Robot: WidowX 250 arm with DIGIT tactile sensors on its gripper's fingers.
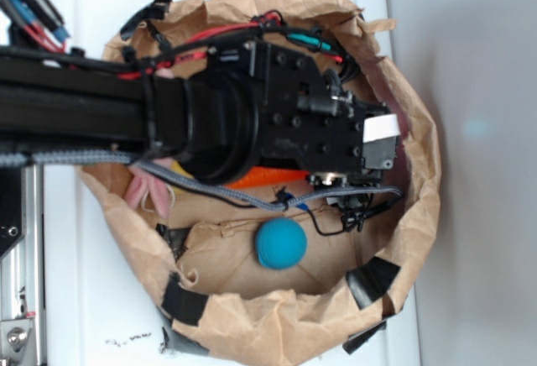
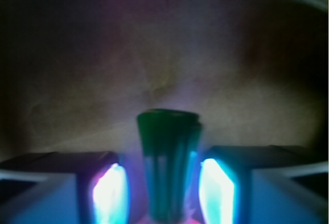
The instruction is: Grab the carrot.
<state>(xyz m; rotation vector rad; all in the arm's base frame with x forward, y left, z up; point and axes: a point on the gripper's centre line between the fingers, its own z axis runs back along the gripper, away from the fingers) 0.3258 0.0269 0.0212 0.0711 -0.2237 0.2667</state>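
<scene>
The robot arm (image 1: 126,106), black and strung with red, blue and grey cables, fills the foreground of the exterior view as it reaches across a crumpled brown paper bag (image 1: 419,181) rolled down into a shallow nest on a white table (image 1: 84,299). Its end effector (image 2: 164,193) is lowered inside the bag, hidden in the exterior view beneath the wrist housing. The wrist view shows the two fingers (image 2: 110,190) spread apart, one on each side of the dark green stem cap of the carrot (image 2: 168,167); narrow gaps appear between pads and cap, though the blur and glare leave it unclear whether either pad touches. In the exterior view, only a sliver of the carrot's orange body (image 1: 264,177) shows, peeking out just below the arm, near the middle of the bag. A blue ball (image 1: 281,243) rests on the bag's floor just below the carrot, apart from it. A pink item (image 1: 147,190) lies at the bag's left inner wall, partly under the arm, with a hint of yellow beside it too hidden to identify. Black tape patches (image 1: 183,303) mark the bag's lower rim.
</scene>
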